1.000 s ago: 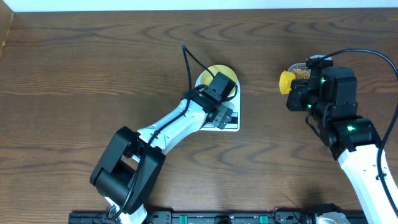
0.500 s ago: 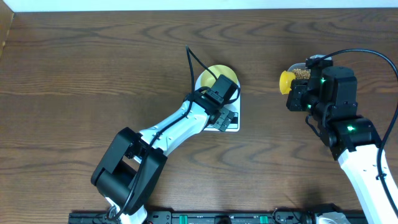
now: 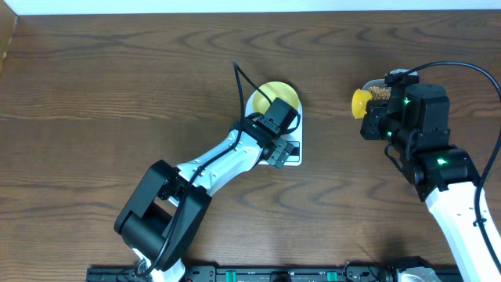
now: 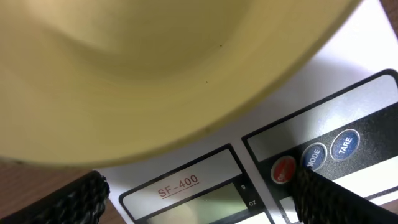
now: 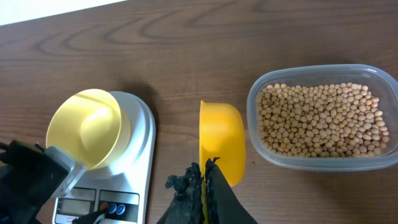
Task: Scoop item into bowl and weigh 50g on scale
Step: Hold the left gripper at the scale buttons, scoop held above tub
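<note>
overhead, vs. one second ago: the left arm has drawn back a little toward the front of the scale [image 3: 291, 157], so more of the pale-yellow bowl [image 3: 275, 92] is uncovered. right arm has not shifted.

left hand [image 4: 199, 190]: released, jaws spread wide. its two dark fingers [image 4: 78, 199] sit at either side of the scale's front panel and grip nothing. the left wrist view shows the bowl's inside and rim filling the top of the frame, with the lcd and the red, mode and tare buttons below it. the display reading cannot be made out.

bowl: sits on the scale platform. in the right wrist view its inside looks bare.

right hand [image 5: 200, 182]: clenched on the bright yellow scoop [image 5: 221, 143], which is held edge-on above the tabletop [image 5: 186, 50], between the scale and the clear plastic tub [image 5: 255, 102]. scoop contents cannot be told.

beans [image 5: 320, 121]: in the tub, well apart from the bowl.
</note>
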You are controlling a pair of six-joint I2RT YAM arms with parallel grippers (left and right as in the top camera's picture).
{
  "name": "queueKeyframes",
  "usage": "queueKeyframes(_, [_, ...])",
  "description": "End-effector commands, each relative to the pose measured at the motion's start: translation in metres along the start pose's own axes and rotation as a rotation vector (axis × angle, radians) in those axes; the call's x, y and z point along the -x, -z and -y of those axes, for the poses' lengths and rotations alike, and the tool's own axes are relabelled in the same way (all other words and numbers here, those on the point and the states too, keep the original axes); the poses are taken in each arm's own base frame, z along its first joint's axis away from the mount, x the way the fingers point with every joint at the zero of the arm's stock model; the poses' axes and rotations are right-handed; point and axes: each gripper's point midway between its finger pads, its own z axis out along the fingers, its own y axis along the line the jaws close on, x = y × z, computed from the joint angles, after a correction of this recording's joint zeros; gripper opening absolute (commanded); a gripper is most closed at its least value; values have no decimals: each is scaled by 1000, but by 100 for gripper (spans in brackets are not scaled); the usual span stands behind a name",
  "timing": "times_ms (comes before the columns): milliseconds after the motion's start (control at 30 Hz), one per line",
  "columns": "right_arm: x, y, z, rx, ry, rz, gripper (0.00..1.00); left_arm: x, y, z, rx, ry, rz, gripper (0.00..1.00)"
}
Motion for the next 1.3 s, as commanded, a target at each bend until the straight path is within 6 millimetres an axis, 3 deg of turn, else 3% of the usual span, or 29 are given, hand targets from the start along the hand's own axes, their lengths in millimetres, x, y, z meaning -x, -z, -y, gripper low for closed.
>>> queueKeyframes(0, [11,3,1,-7,19,27,1,-2,-7,-1,14,-6,-3,97])
queueKeyframes(367, [11,3,1,-7,19,27,1,0,-7,-3,15,-2,6,97])
queueKeyframes(633, [11,3,1,-7,19,27,1,-1,-8,-24,74,53,0,97])
queueKeyframes(1267, [11,3,3,-21,19,30,1,-6,-8,-5,-12,16,-21,97])
